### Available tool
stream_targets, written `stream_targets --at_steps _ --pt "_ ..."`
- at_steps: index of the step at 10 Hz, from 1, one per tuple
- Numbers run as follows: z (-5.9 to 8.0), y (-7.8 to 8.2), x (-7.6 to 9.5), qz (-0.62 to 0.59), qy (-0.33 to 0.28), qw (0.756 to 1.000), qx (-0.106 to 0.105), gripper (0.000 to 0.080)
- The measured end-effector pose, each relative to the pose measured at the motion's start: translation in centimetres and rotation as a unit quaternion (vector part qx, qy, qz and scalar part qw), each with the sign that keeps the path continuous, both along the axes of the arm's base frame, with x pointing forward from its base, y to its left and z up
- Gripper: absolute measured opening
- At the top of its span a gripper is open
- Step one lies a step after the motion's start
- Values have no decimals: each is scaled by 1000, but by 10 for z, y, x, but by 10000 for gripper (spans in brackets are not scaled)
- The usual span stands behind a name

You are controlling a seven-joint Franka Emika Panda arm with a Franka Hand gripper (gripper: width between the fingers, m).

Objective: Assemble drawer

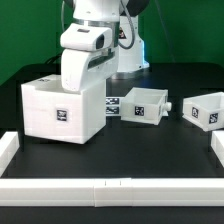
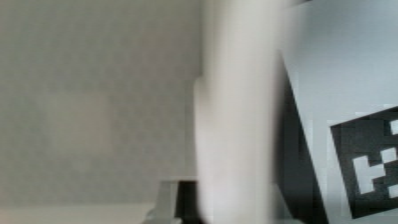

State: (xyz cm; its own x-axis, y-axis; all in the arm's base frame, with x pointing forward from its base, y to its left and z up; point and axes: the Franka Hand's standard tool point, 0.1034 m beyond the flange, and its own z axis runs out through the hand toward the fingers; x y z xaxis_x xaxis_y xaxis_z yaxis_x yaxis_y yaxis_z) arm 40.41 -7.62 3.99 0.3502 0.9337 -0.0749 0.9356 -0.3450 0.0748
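The large white drawer housing stands on the black table at the exterior view's left, with a tag on its front. My gripper is lowered onto the housing's top edge on its right side. In the wrist view one housing wall runs between my jaws, and one grey finger lies against it, so the gripper looks shut on the wall. A tag shows beside the wall. Two smaller knobbed trays lie apart on the table, one in the middle and one at the right.
The marker board lies flat between the housing and the middle tray. A long low white rail runs along the table's front, with low side rails running back at both sides. The arm's white base stands behind.
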Motion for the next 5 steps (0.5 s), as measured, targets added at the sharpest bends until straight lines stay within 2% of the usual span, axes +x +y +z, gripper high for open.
stream_targets --at_steps 5 --pt "0 0 0 -2 0 1000 0 31"
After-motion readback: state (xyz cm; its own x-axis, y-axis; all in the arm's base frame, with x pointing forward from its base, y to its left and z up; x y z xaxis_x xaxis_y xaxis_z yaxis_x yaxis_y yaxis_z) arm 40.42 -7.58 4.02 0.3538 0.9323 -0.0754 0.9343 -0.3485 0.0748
